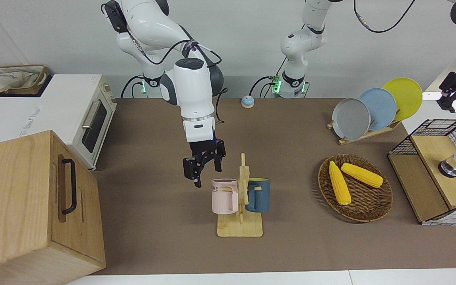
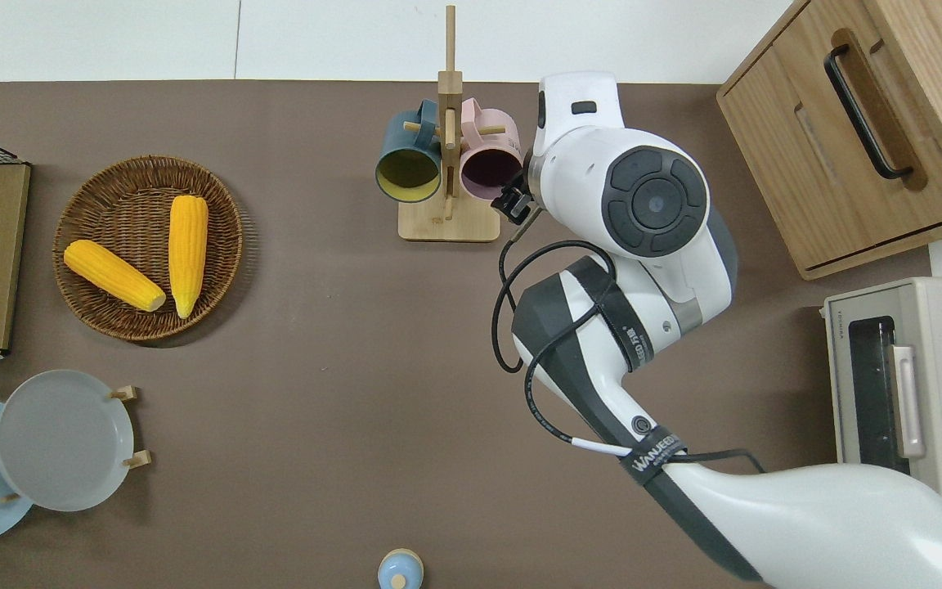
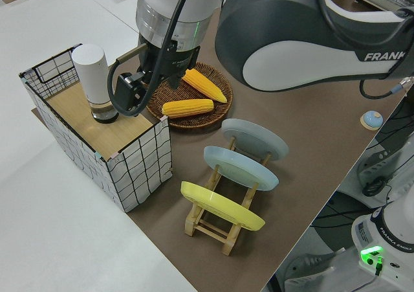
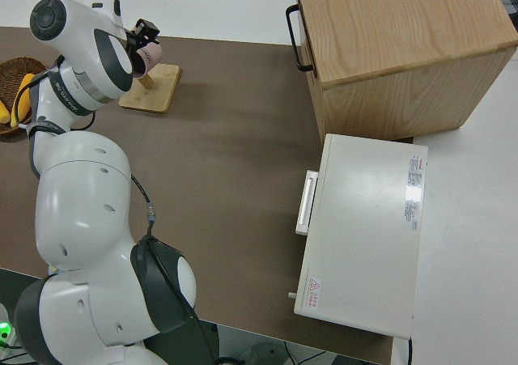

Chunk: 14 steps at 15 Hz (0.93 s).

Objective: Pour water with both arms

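A pink mug and a dark blue mug hang on a wooden mug rack in mid-table. My right gripper is open and empty, hovering close beside the pink mug on the side toward the right arm's end; it also shows in the overhead view. A white bottle stands on the wooden top of a wire-mesh box. My left gripper is open in the air by that bottle and touches nothing; it also shows in the front view.
A wicker basket holds two corn cobs. A plate rack carries grey, blue and yellow plates. A wooden cabinet and a toaster oven stand at the right arm's end. A blue bell lies near the robots.
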Each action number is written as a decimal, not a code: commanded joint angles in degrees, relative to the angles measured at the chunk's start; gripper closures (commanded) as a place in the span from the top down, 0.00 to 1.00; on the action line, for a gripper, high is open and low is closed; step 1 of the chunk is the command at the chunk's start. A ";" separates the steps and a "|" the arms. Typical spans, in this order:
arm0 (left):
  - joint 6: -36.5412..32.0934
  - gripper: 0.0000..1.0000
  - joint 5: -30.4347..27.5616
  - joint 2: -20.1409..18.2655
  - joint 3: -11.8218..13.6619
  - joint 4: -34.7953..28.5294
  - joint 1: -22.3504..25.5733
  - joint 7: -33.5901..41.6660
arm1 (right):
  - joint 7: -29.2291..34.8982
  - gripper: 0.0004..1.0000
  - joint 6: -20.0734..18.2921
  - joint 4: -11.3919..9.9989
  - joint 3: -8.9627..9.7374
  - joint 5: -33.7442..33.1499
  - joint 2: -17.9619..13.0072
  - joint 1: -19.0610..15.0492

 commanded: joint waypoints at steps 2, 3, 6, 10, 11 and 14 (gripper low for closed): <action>7.61 0.99 -6.78 2.11 -0.56 -0.13 1.74 2.10 | 0.70 0.96 2.75 1.87 -0.36 -1.25 2.95 0.70; 9.28 0.99 -8.97 2.46 -0.56 -0.22 1.83 2.19 | 0.87 0.96 3.01 1.87 -0.45 -1.26 3.13 0.78; 13.16 0.99 -14.78 3.43 -0.56 -0.75 1.74 2.36 | 0.87 0.92 3.19 1.87 -0.89 -2.04 3.31 0.87; 16.06 0.99 -15.67 4.22 -1.17 -1.01 1.48 3.41 | 0.87 0.82 3.98 1.87 -1.33 -2.22 3.83 0.87; 16.68 0.99 -15.67 4.31 -1.26 -1.01 1.30 3.59 | 0.96 0.80 3.98 1.87 -1.59 -2.22 3.83 0.87; 17.65 0.99 -16.20 5.18 -1.61 -1.01 0.95 3.68 | 0.87 0.64 3.89 1.87 -1.68 -2.31 3.83 0.96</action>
